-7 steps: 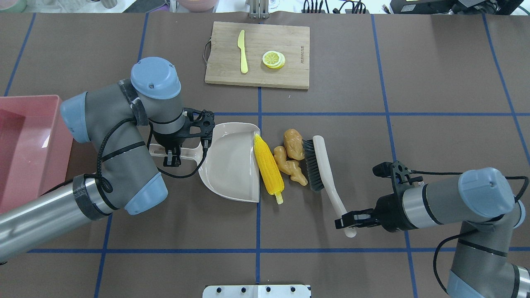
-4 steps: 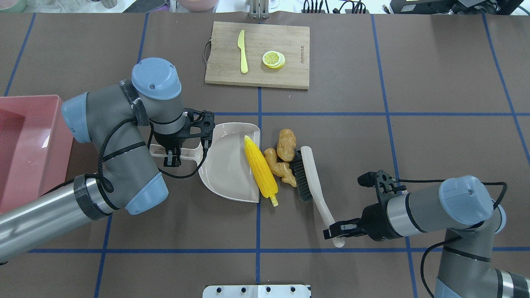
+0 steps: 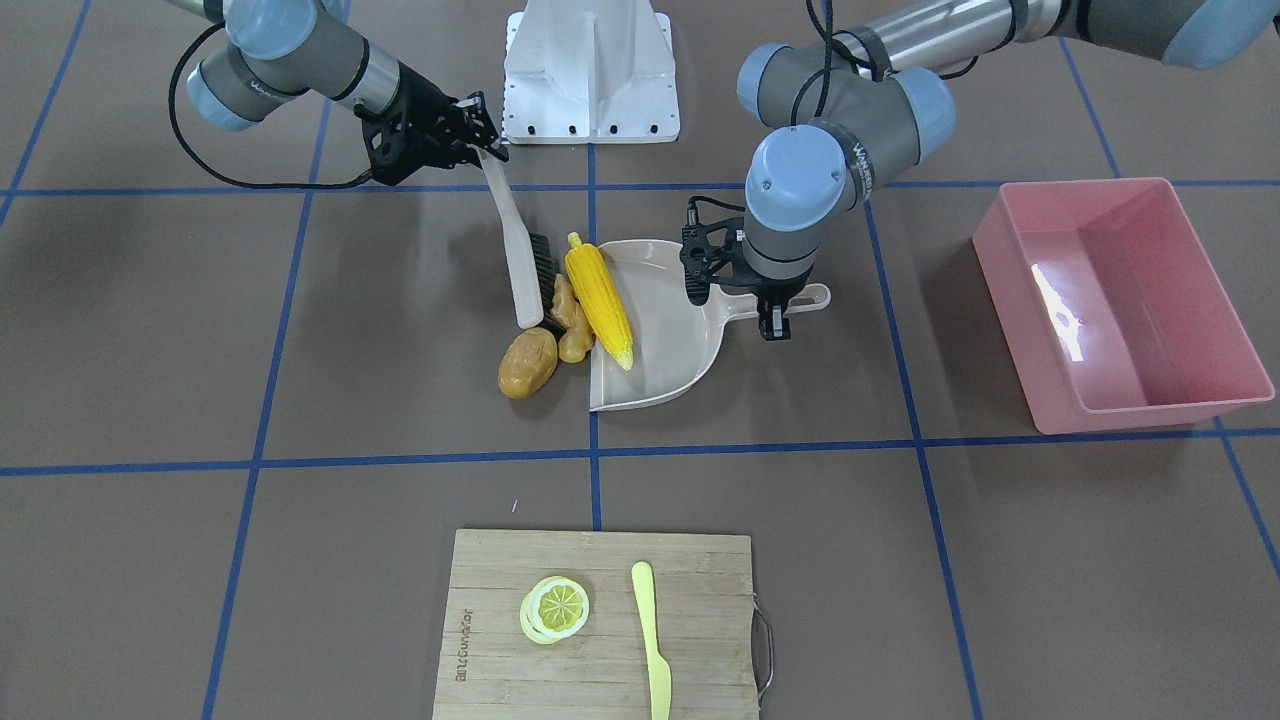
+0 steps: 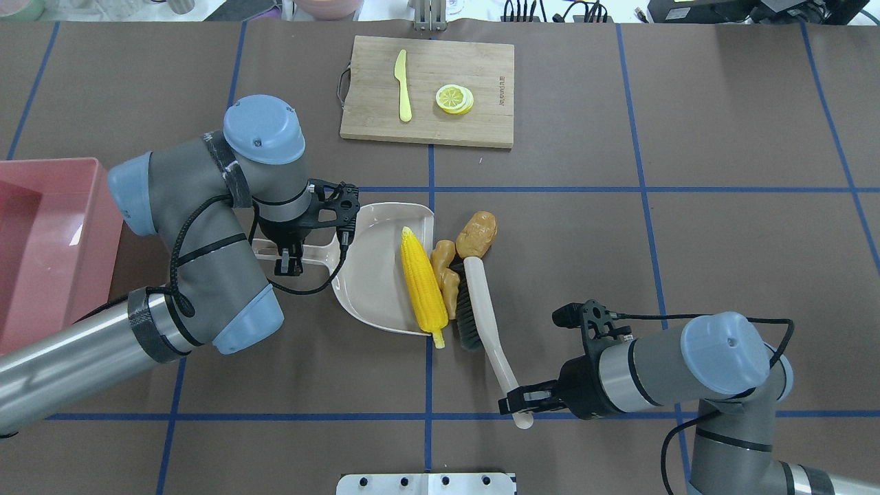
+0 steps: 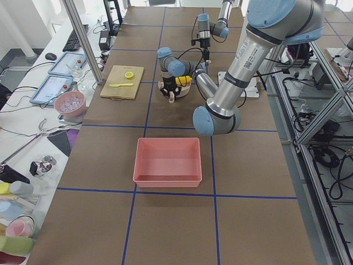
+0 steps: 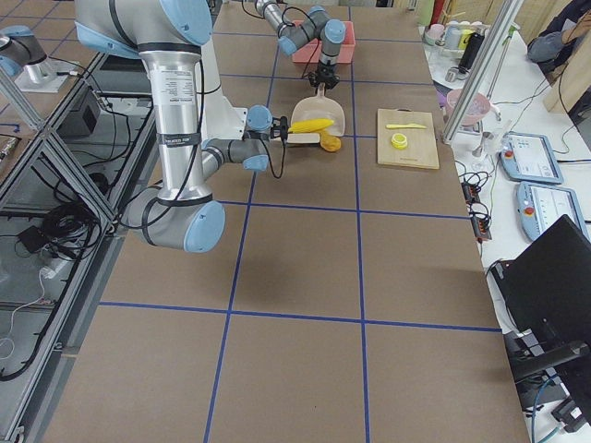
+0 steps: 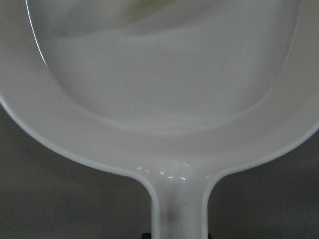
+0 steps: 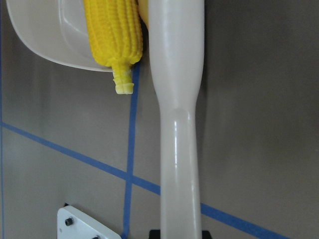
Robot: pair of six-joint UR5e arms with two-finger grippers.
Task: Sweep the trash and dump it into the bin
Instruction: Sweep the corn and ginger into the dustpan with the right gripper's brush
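Observation:
The yellow corn cob lies mostly inside the beige dustpan, its stub end over the lip. The tan ginger root is pressed between the corn and the brush at the pan's lip. The brown potato sits just outside the lip, past the brush's tip. My right gripper is shut on the brush handle. My left gripper is shut on the dustpan handle. The pink bin stands at the far left, apart from the pan.
A wooden cutting board at the back holds a yellow knife and lemon slices. The robot's white base plate is at the near edge. Blue tape lines cross the brown table.
My right gripper has swept the brush left. The corn moved from the lip into the dustpan, the ginger reached the lip, and the potato ended beyond the brush tip. The left arm barely moved.

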